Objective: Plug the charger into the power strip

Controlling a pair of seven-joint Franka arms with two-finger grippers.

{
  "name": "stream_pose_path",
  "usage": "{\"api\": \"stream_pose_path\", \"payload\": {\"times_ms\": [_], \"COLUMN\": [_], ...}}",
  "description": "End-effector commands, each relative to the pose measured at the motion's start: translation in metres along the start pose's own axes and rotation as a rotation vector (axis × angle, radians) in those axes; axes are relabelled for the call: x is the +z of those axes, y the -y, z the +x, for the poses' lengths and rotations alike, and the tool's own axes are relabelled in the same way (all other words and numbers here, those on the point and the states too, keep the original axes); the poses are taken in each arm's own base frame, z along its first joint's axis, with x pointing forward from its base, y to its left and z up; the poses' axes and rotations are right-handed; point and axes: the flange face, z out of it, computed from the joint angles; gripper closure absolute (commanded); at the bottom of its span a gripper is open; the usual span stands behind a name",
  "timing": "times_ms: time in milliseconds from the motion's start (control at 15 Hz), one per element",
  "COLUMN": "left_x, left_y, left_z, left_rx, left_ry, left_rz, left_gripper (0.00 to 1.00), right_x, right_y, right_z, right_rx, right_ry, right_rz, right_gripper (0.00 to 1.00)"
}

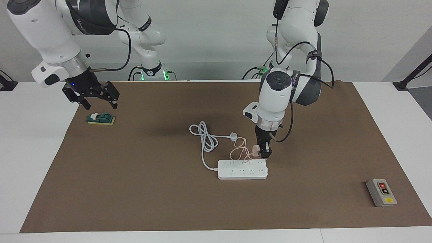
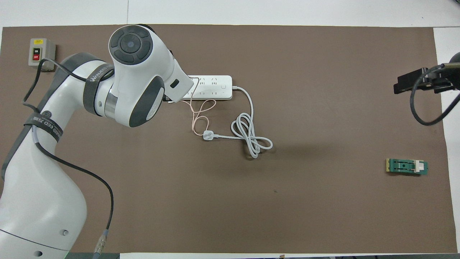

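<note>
- Left gripper (image 1: 264,152), pointing down, clenches the small pink cube-shaped charger (image 1: 256,150) just above the flat white power strip's (image 1: 242,169) end.
- Right gripper (image 1: 91,98) hangs released near the green block (image 1: 101,118).

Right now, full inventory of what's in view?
charger: one, pink, held over the power strip's end toward the left arm, thin pink cable looped on the mat
power strip: one, white, mid-mat
white plug: one, on the strip's thick coiled cord, nearer the robots than the strip
grey switch box: one, red and black buttons, toward the left arm's end
green block: one, on yellow base, toward the right arm's end
mat: one, brown, covering the table
left hand: shut on the charger
right hand: open, over the mat's edge near the green block
</note>
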Motion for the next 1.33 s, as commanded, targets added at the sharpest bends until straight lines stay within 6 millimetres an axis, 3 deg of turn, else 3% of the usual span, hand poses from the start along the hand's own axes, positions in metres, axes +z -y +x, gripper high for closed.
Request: {"api": "stream_pose_path", "payload": {"times_ms": [0, 133, 266, 997, 1263], "left_x": [0.028, 0.040, 0.046, 0.071, 0.072], "left_y": [0.000, -0.004, -0.005, -0.020, -0.021], "left_z": [-0.015, -0.016, -0.014, -0.016, -0.016], "left_rx": [0.026, 0.034, 0.038, 0.058, 0.060], "left_ry": [0.013, 0.015, 0.012, 0.009, 0.011], "left_rz": [0.036, 0.049, 0.054, 0.061, 0.055], "left_gripper": [1.00, 1.00, 1.00, 1.00, 1.00], "right_x": [0.002, 0.009, 0.017, 0.012, 0.012], "right_y": [0.001, 0.004, -0.001, -0.007, -0.002], "right_z": [-0.043, -0.055, -0.054, -0.047, -0.047], "right_rx": [-0.044, -0.043, -0.042, -0.039, -0.043], "right_ry": [0.032, 0.084, 0.108, 0.095, 0.095], "right_rz": [-0.035, -0.034, -0.054, -0.089, -0.086], "right_gripper": [0.00, 0.00, 0.00, 0.00, 0.00]}}
